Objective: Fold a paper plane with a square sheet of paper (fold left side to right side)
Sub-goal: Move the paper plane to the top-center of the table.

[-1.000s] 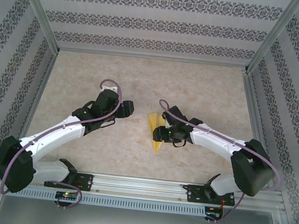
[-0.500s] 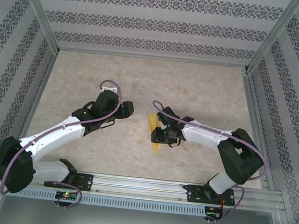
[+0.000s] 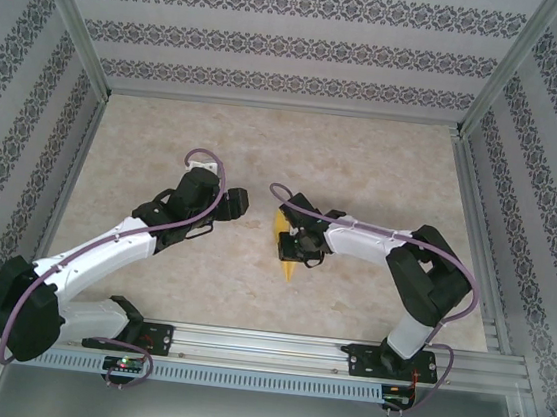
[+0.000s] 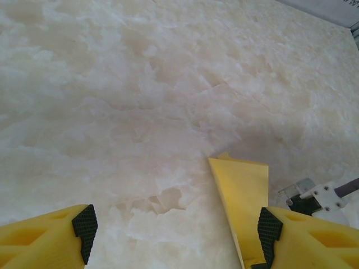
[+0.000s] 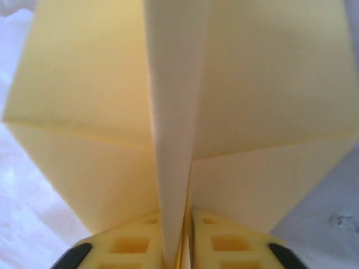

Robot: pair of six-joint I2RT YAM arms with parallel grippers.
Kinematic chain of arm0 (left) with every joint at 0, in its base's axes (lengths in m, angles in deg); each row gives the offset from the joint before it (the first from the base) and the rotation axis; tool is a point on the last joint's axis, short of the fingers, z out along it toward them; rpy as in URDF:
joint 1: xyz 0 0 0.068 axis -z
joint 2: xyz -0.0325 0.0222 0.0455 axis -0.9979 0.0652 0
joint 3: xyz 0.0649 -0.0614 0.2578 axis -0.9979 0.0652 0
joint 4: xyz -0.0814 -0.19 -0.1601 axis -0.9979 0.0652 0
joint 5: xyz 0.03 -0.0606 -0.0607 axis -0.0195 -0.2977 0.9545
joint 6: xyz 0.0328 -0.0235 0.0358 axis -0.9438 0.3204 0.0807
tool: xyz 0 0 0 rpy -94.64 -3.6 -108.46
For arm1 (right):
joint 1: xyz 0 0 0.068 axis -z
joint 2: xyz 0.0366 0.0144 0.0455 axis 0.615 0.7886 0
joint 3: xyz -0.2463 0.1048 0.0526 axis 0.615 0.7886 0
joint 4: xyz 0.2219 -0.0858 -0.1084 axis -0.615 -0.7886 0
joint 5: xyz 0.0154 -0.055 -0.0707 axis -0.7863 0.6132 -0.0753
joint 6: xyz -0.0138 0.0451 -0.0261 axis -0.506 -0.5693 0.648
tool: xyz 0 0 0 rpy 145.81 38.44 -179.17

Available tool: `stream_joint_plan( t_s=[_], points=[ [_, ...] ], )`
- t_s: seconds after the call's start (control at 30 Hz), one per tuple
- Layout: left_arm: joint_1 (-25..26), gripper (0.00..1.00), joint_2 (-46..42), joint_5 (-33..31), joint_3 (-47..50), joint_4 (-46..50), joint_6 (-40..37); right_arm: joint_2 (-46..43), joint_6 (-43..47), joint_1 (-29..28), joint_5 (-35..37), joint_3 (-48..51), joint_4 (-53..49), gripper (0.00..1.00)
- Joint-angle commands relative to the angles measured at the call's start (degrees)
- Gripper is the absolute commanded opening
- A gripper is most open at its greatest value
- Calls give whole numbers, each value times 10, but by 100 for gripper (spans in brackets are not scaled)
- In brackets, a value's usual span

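On the centre fold of the paper plane [image 3: 289, 268], resting on the surface [image 3: 364, 168], the right end effector [image 5: 175, 224] pinches shut; left of the plane, the left end effector [image 4: 176, 227] gapes empty. A sideways tug could tear the fold or pull it free.

Top external: high at near edge, looking down on whole table [image 3: 383, 170]. Left wrist: low, oblique. Right wrist: hard against paper plane [image 5: 101, 84], shared by all.

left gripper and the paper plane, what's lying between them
Nothing lies there: a bare stretch of table separates the left gripper from the paper plane, as the top external view shows.
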Motion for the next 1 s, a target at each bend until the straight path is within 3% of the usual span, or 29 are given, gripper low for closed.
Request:
stream_joint_plan(
  t_s=[0.0,0.27,0.57,0.8,0.97],
  points=[
    [-8,81,-22,-8,8,12,-22,-3,12,21,16,-35,-27,8],
    [-8,100,-55,52,21,-9,-77,54,72,125,26,-192,-104,6],
    [-8,100,-113,126,75,-83,-149,201,105,188,49,-374,-163,6],
    [-8,100,-126,164,89,-97,-219,256,117,190,56,-418,-181,7],
    [-8,100,-139,151,109,-140,-248,266,124,187,63,-415,-184,9]
  ],
)
